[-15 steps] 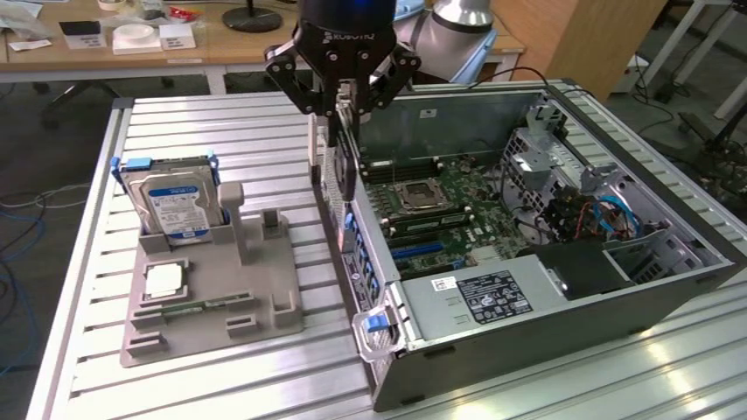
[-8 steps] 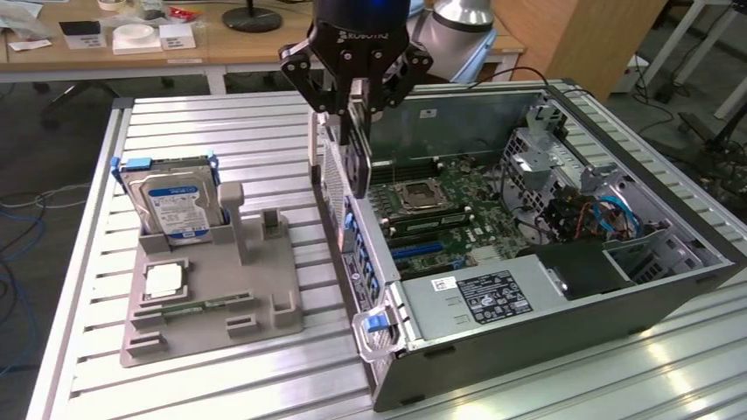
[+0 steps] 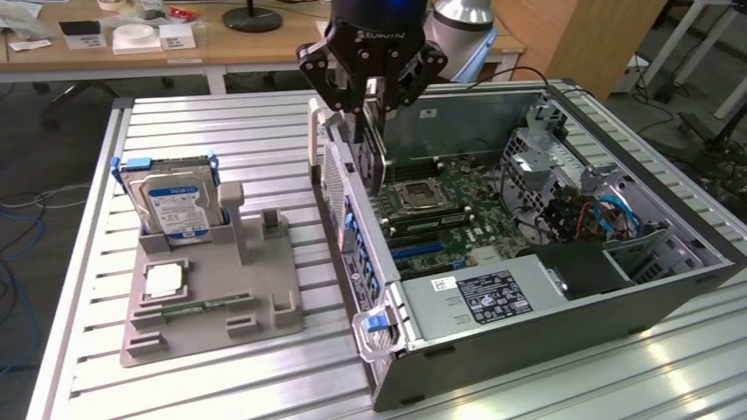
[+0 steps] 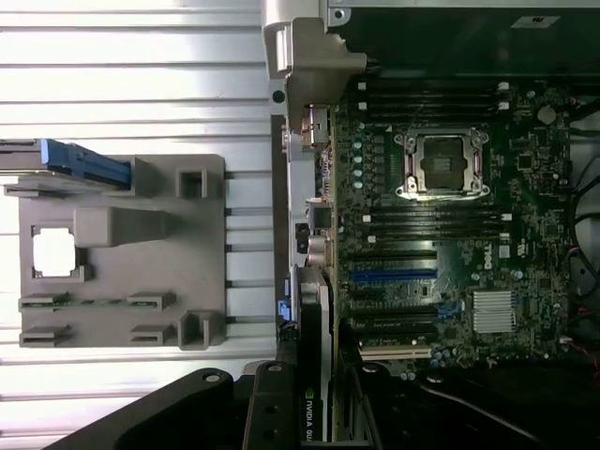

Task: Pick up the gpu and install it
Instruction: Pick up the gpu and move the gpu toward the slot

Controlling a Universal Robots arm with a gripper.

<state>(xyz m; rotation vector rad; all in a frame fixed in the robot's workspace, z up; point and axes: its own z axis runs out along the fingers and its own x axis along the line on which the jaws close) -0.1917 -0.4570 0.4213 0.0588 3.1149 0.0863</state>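
My gripper (image 3: 371, 94) hangs over the open computer case (image 3: 653, 289), shut on the gpu (image 3: 373, 149). The card hangs edge-down from the fingers, just inside the case's rear wall and above the motherboard (image 3: 450, 214). In the wrist view the gpu (image 4: 316, 328) runs edge-on between my fingers (image 4: 270, 412), its black cooler with a green logo toward the camera. It sits over the expansion slots (image 4: 394, 275) beside the rear panel. The lower edge is above the board; I cannot tell whether it touches a slot.
A grey fixture tray (image 3: 262, 297) lies on the slatted table at the exterior view's left, holding an upright hard drive (image 3: 173, 206), a processor chip (image 3: 164, 280) and a memory stick (image 3: 192, 308). Inside the case are the processor socket (image 3: 422, 194), a power supply (image 3: 491, 293) and cables (image 3: 596, 219).
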